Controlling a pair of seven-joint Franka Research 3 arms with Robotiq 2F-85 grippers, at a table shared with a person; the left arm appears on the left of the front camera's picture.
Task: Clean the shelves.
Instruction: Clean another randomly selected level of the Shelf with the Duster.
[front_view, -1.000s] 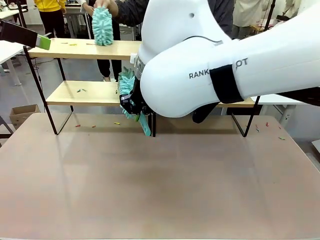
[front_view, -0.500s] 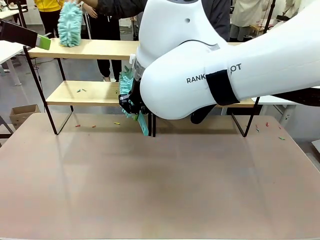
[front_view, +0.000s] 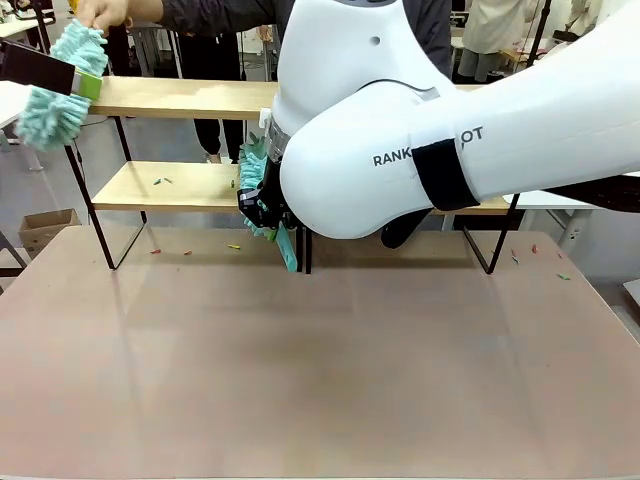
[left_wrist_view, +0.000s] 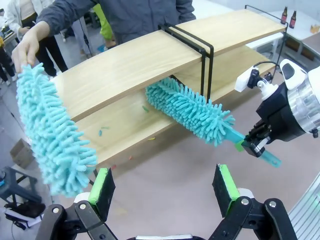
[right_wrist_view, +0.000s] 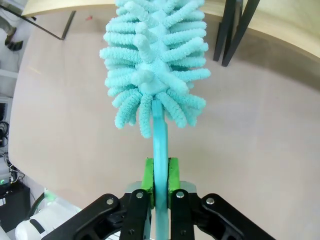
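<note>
Right gripper (right_wrist_view: 160, 175) clamped on teal duster (right_wrist_view: 155, 65) handle, left gripper (left_wrist_view: 164, 184) apart, empty, coloured scraps (front_view: 160, 181) on shelves (front_view: 180, 97) lower board

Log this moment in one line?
right gripper: shut on duster | duster head: between tiers of shelves | left gripper: open, empty | person's hand: second duster

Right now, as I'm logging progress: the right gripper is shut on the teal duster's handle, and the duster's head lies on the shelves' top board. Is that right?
Not quite. The right gripper is shut on the handle of the teal duster, but its head lies under the top board of the shelves, over the lower board. The left wrist view shows it.
</note>
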